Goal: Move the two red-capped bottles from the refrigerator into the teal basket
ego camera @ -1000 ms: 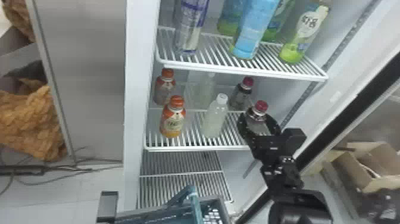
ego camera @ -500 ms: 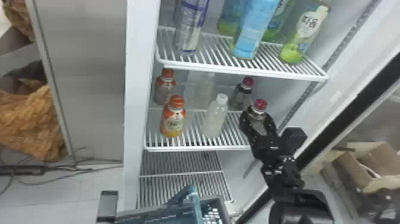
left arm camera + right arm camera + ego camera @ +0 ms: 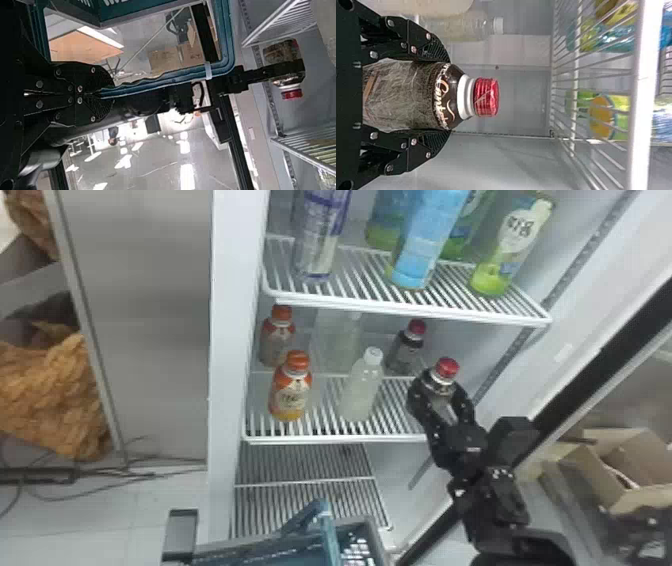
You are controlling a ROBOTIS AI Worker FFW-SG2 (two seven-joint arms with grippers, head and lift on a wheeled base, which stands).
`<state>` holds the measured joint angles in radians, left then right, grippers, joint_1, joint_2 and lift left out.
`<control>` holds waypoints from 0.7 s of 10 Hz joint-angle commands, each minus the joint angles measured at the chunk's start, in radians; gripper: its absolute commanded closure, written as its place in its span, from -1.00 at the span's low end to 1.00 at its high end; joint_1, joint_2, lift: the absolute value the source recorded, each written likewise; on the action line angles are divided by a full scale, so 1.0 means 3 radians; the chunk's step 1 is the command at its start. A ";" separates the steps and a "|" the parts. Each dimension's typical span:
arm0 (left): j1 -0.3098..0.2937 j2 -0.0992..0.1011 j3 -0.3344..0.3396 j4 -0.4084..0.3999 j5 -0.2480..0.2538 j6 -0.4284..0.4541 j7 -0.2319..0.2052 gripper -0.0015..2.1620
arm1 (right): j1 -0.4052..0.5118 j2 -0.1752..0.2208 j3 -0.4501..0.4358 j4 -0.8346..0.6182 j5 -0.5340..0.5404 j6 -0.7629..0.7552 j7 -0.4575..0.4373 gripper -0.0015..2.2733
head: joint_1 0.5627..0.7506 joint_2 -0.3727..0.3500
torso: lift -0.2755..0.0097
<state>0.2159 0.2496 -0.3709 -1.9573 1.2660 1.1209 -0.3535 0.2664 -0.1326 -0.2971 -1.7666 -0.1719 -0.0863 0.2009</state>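
"Basket first, quick."

"Teal basket (image 3: 378, 535), nearest, at the bottom edge. Slotted wall; most of its inside is cut off, so I can't tell the contents. Handle (image 3: 327, 535) up, left gripper (image 3: 97, 94) pinched tight on it."

"Other hand?"

"Right gripper (image 3: 442, 390) is clamped round the front red-capped bottle (image 3: 446, 368), fingers either side of the body. Bottle's upright at the middle shelf's (image 3: 330, 438) front right; can't tell if its base touches."

"Okay, rest of that front row?"

"White-capped bottle (image 3: 361, 392) just beside it, then an orange-capped bottle (image 3: 290, 397) at the left."

"Behind those?"

"Second red-capped bottle (image 3: 406, 350), standing back right, inside the refrigerator (image 3: 226, 340). Cloudy bottle (image 3: 346, 342) mid-row, white cap, and another orange-capped one (image 3: 276, 340) back left."

"Upper shelf (image 3: 415, 310)?"

"Purple-marked bottle (image 3: 317, 237) left, blue bottle (image 3: 427, 245) centre, green-bottomed bottle (image 3: 492, 280) right, more greenish ones behind."

"Outside?"

"Open cardboard box (image 3: 590, 475), off to the right. Can't make out what's in it."
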 commanded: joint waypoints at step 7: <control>0.0008 -0.0009 0.0027 0.0024 -0.0006 -0.0047 0.0002 0.05 | 0.1141 0.0059 -0.0007 -0.1266 -0.0557 0.0451 0.0118 -0.47 | 0.41 -0.94 | -0.67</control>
<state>0.2183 0.2482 -0.3653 -1.9533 1.2653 1.1081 -0.3532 0.5787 -0.1148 -0.2987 -2.1141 -0.3304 0.0314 0.2338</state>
